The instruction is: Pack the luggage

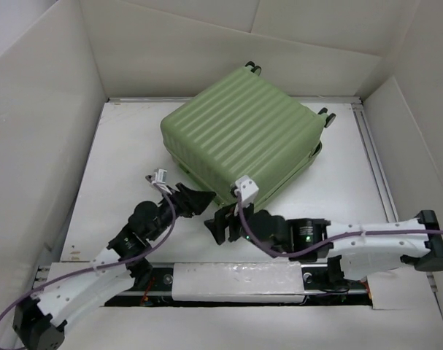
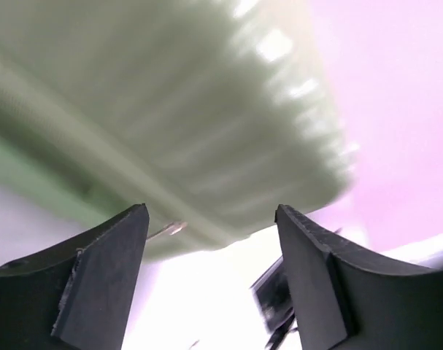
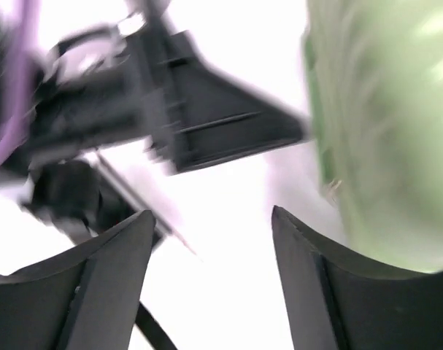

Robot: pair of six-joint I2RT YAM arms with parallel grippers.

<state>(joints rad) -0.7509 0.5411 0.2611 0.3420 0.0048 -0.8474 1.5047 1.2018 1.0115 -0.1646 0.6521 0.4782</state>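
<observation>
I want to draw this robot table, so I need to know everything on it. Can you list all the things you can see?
luggage: one, pale green with ribs, closed, lying flat on the middle and far part of the table
wheels: black; two spots show along the luggage's far side
table: one, white, under everything
walls: white panels, standing around the left, far and right sides
cables: two, purple, one running along each arm
arms: two, white and black, reaching in from the near edge
left gripper: one, black, open and empty, at the luggage's near edge
right gripper: one, black, open and empty, beside the luggage's near corner
</observation>
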